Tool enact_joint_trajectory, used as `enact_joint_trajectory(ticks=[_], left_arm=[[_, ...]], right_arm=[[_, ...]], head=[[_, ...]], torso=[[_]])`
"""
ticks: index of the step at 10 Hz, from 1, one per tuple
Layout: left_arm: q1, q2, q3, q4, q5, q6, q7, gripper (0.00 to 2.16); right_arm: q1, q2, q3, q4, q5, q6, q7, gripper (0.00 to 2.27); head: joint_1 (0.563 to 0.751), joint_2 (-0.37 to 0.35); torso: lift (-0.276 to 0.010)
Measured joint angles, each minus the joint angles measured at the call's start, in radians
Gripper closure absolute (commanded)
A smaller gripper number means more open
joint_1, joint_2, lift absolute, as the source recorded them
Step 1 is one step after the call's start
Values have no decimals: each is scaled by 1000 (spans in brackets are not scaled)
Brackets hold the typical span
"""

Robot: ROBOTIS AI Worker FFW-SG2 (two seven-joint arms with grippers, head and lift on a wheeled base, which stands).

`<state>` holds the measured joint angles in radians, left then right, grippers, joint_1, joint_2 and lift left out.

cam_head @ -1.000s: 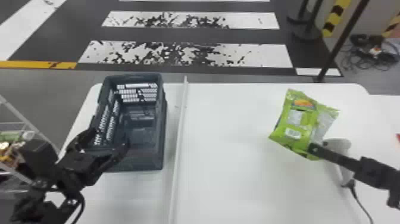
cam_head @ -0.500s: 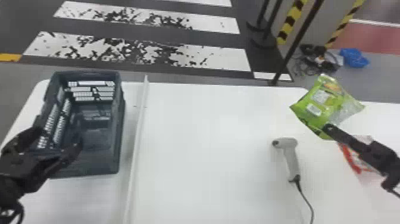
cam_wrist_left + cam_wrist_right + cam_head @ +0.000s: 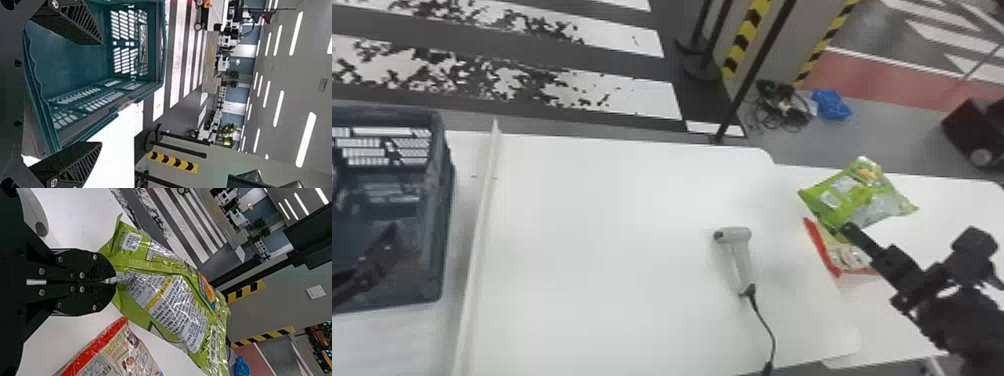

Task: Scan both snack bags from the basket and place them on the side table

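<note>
The right gripper (image 3: 847, 231) is at four o'clock in the head view, the green snack bag (image 3: 852, 192) rising from its fingertips toward twelve. The bag hangs over the side table (image 3: 957, 212), its crinkled face catching light. The red-edged snack bag (image 3: 847, 257) lies on that table around six o'clock from the fingertips; the handheld scanner (image 3: 741, 260) sits on the main table (image 3: 612, 240) between eight and nine. Far off at nine, the left gripper (image 3: 374, 260) overlaps the basket (image 3: 434, 200).

In the left wrist view, the left gripper (image 3: 101, 94) is open, fingers spread wide before the basket's slotted walls.

The right wrist view makes clearer that the right gripper (image 3: 115, 282) is pinching the green snack bag by one end. Pale printed panels, a yellow stripe and an orange-and-blue patch mark its shiny, creased wrapper.
</note>
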<state>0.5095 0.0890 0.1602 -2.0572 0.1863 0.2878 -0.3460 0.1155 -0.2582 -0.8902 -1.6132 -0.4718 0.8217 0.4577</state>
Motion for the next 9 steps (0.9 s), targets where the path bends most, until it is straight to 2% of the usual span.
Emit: enact_joint_trajectory(ticks=[2,3,4,5,6,7,9], left_arm=[[1,1,-14,-15,-1,36,1,83],[5,2,-18,-22,-1,45,1,83],[10,3,-24,-30,-1,57,4,83],[16,3,-37,-47,-1,77,12,83],[22,2,-56,-64,-5,88,22,83],[29,-1,-75,-80,-19,95,29,83],[59,-12,-100,-121,-55,101,30,83]], right_arm=[[-59,-56,10,173,43,-121,-71,2253],[-90,-82,16,255,58,-169,-126,2088],[-110,-99,30,316,69,-222,-190,1808],[-128,-112,49,368,85,-276,-238,1298],[-145,-130,69,418,99,-305,-264,333],[-154,-142,83,451,107,-323,-269,36],[-152,-145,94,478,114,-358,-293,43]], head=[[695,-350],[695,-350],[695,-350],[695,-350],[695,-350],[695,-350],[695,-350]], torso=[[-74],[-74],[-74],[-74],[-74],[-74],[-74]])
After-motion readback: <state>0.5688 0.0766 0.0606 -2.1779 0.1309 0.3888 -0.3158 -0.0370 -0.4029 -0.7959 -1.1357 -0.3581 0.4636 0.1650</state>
